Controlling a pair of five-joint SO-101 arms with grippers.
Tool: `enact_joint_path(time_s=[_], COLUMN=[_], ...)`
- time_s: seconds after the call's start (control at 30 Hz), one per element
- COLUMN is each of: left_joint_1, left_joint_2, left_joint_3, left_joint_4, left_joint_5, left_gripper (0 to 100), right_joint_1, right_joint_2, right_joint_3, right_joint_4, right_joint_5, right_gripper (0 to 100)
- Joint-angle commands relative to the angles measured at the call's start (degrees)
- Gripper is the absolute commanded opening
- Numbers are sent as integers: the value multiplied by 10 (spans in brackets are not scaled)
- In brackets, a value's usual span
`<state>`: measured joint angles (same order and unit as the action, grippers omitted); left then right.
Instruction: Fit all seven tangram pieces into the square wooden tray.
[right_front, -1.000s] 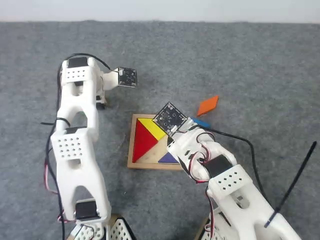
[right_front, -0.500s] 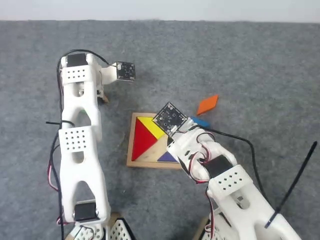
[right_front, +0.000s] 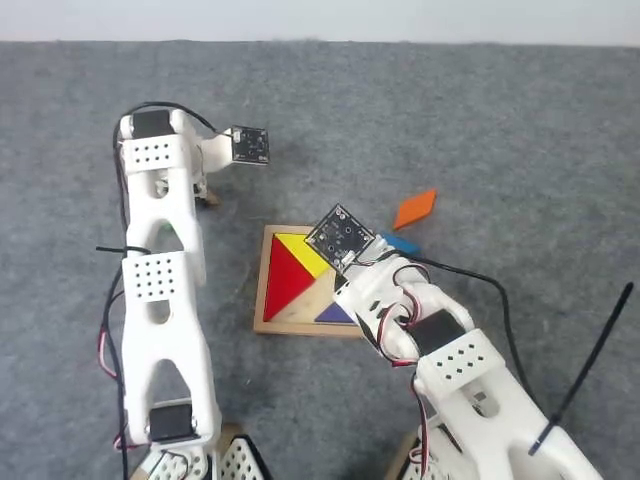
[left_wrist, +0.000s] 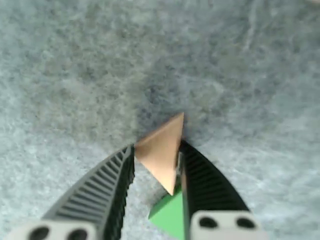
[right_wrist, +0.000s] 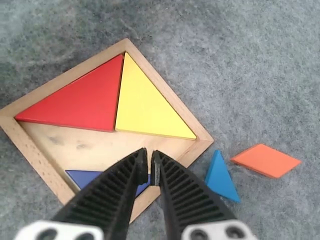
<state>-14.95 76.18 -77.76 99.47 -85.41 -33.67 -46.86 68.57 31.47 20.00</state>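
Grey felt matting (right_front: 500, 130) carries the square wooden tray (right_front: 262, 300), which holds a red triangle (right_front: 285, 275), a yellow triangle (right_front: 305, 252) and a dark blue triangle (right_front: 333, 315). Well apart from it, the left gripper (left_wrist: 156, 150) is clamped on a tan triangle (left_wrist: 162, 150) beside a green piece (left_wrist: 170, 217), while the right gripper (right_wrist: 150, 157) hangs over the tray, jaws nearly together and empty. Fetching the tan triangle seems the step in hand; next it needs carrying to the tray's bare wood and turning to fit.

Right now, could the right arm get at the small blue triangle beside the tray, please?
Probably yes: the blue triangle lies flat on open carpet just off the tray's corner, clear of the orange piece.
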Motion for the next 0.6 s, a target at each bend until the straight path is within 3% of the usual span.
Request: enact_joint_path(time_s=[0.0,0.33,0.57], left_joint_1=[-24,-23,-7], left_joint_2=[38,-2,-69], left_joint_3=[11,31,75], left_joint_4=[12,13,12], left_joint_5=[12,76,213], left_gripper=[74,72,13], right_joint_1=[-4,-4,-4], right_joint_2=[-22,-22,-22], right_joint_3=[-4,-4,-4], right_joint_4=[2,2,2], right_joint_5=[-1,-1,-1], right_gripper=[27,27,27])
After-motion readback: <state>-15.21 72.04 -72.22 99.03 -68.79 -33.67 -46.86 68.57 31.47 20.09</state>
